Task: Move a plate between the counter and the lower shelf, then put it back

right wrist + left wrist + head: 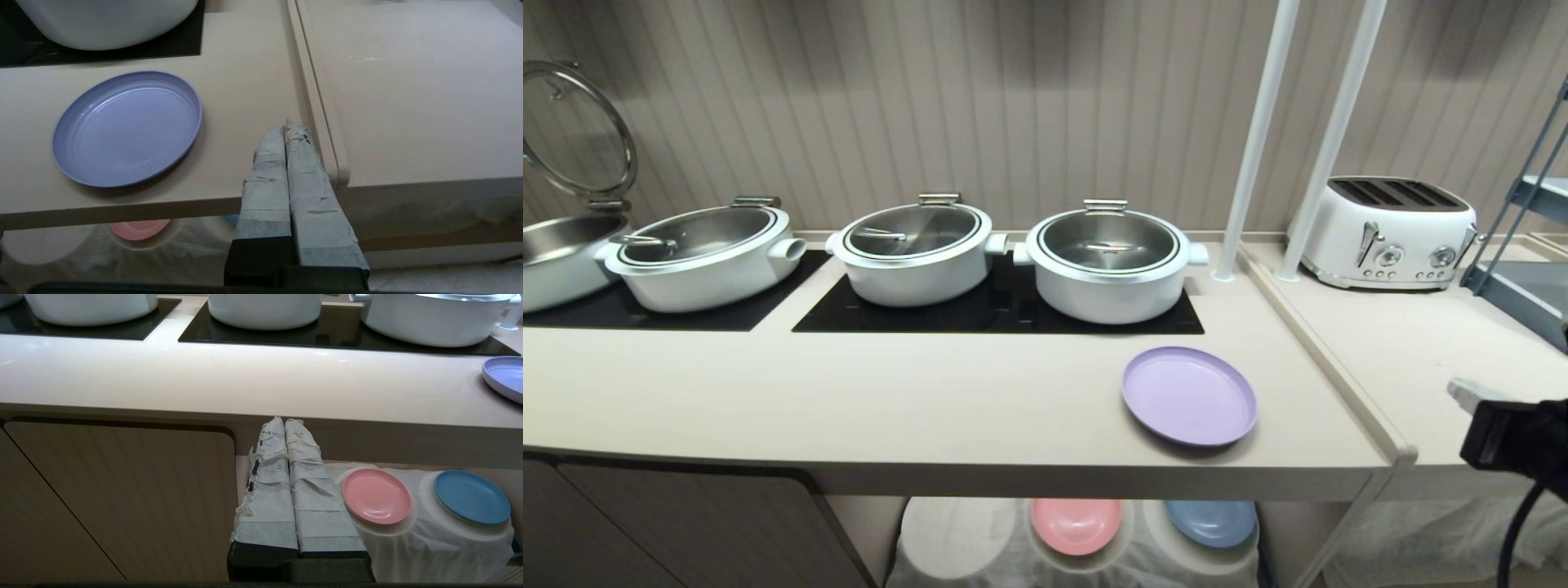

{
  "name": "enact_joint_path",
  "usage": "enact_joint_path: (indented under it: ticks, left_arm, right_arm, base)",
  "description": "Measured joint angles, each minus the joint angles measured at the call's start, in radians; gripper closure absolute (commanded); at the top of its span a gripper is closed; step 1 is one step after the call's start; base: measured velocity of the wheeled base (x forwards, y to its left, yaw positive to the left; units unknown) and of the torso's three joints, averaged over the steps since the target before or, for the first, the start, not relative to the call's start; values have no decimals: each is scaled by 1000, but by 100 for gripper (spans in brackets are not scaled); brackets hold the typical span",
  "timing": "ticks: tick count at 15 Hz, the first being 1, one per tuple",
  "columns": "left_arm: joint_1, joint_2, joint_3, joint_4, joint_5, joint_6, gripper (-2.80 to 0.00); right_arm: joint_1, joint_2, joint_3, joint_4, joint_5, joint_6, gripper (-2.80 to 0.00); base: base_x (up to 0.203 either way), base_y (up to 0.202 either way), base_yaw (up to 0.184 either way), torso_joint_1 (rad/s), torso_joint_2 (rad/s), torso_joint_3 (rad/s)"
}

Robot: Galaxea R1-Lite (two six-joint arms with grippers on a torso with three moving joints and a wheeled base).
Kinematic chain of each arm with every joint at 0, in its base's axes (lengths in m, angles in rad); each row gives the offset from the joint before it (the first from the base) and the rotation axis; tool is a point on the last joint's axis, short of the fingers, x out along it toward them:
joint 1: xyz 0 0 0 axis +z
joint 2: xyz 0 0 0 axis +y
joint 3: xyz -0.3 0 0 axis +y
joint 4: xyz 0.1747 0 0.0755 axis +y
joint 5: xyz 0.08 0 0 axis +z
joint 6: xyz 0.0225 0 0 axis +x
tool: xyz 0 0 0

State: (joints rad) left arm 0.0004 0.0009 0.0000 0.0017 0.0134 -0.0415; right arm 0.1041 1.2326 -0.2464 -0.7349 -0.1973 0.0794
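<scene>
The lilac plate point(1189, 396) lies flat on the beige counter point(931, 392) near its front right corner, with nothing on it. It also shows in the right wrist view point(126, 127) and at the edge of the left wrist view point(504, 377). My right gripper point(1458, 388) hangs at the far right, apart from the plate. Its taped fingers point(291, 126) are shut together and empty, over the counter's front corner by the seam. Under the counter is the lower shelf point(980, 555), draped in white cloth. My left gripper point(284, 420) is shut and empty, low before the counter's front edge.
A pink plate point(1076, 525) and a blue plate point(1210, 523) rest on cloth mounds on the shelf. Three white lidded pots point(1107, 261) stand on black hob panels behind the plate. Two white poles point(1258, 139) and a toaster point(1388, 233) stand at the right.
</scene>
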Motion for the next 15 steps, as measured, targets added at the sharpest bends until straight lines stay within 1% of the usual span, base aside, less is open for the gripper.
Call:
enact_joint_path:
  ticks: [2, 3, 4, 6, 8, 10, 12, 14, 15]
  left_arm:
    - [0, 0, 0, 0, 0, 1, 0]
    - [0, 0, 0, 0, 0, 0, 0]
    - [0, 0, 0, 0, 0, 0, 0]
    - [0, 0, 0, 0, 1, 1, 0]
    - [0, 0, 0, 0, 0, 1, 0]
    - [0, 0, 0, 0, 0, 0, 0]
    - [0, 0, 0, 0, 0, 0, 0]
    - [0, 0, 0, 0, 0, 1, 0]
    - [0, 0, 0, 0, 0, 1, 0]
  right_arm:
    - [-18, -86, 87, -1, -59, 3, 0]
    - [-29, -126, 118, -1, -71, 2, 0]
    - [-45, -169, 150, 6, -76, 0, 0]
    - [-103, -254, 203, 38, -79, -24, 0]
    - [-151, -353, 230, 111, -68, -53, 0]
    - [-170, -468, 240, 209, -29, -79, 0]
    - [-177, -620, 242, 323, 32, -126, 0]
    - [-179, -780, 244, 445, 117, -180, 0]
    - [-179, -845, 244, 506, 175, -214, 0]
  base:
    - [0, 0, 0, 0, 0, 0]
    - [0, 0, 0, 0, 0, 0]
    - [0, 0, 0, 0, 0, 0]
    - [0, 0, 0, 0, 0, 0]
    - [0, 0, 0, 0, 0, 0]
    - [0, 0, 0, 0, 0, 0]
    - [0, 0, 0, 0, 0, 0]
    - [0, 0, 0, 0, 0, 0]
    - [0, 0, 0, 0, 0, 0]
